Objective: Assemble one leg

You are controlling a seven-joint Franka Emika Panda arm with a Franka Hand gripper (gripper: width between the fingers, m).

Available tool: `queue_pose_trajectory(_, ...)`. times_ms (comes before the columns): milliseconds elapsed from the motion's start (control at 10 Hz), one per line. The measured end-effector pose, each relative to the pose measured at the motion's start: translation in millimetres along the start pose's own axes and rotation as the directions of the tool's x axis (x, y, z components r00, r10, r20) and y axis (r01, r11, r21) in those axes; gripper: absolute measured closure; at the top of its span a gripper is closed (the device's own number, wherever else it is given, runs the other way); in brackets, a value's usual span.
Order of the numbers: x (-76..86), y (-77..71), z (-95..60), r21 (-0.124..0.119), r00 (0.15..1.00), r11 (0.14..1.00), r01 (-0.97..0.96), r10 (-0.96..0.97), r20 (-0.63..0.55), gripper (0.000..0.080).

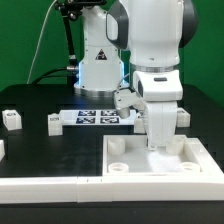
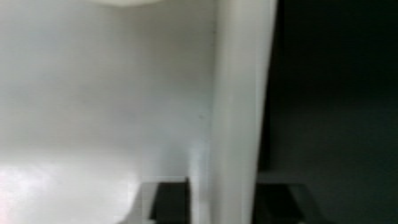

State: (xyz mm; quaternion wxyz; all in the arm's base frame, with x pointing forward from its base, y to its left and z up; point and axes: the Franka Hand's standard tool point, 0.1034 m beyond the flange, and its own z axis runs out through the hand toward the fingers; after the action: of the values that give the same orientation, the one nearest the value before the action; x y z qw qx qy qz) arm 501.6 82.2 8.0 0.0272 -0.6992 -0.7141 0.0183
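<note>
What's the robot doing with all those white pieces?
The robot is building a little piece of furniture. Its gripper is reaching straight down onto the far side of the big white tabletop panel. Something white and upright seems to be under it, maybe a leg, but the wrist view is too blurry to be sure. A small leg and another leg lie loose on the black table, near the marker board.

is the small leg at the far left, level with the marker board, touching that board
Apart. The exterior view shows the leg well clear of the marker board, with bare black table between them.
</note>
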Motion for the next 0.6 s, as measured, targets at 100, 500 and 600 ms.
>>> queue_pose_trajectory(100,-0.2,0.0,0.0,0.000,1.000,1.000,0.000,0.000,0.000,0.0474)
queue_pose_trajectory(500,-0.4,0.0,0.0,0.000,1.000,1.000,-0.001,0.001,0.000,0.0156)
queue_pose_trajectory(600,-0.5,0.0,0.0,0.000,1.000,1.000,-0.001,0.001,0.000,0.0156)
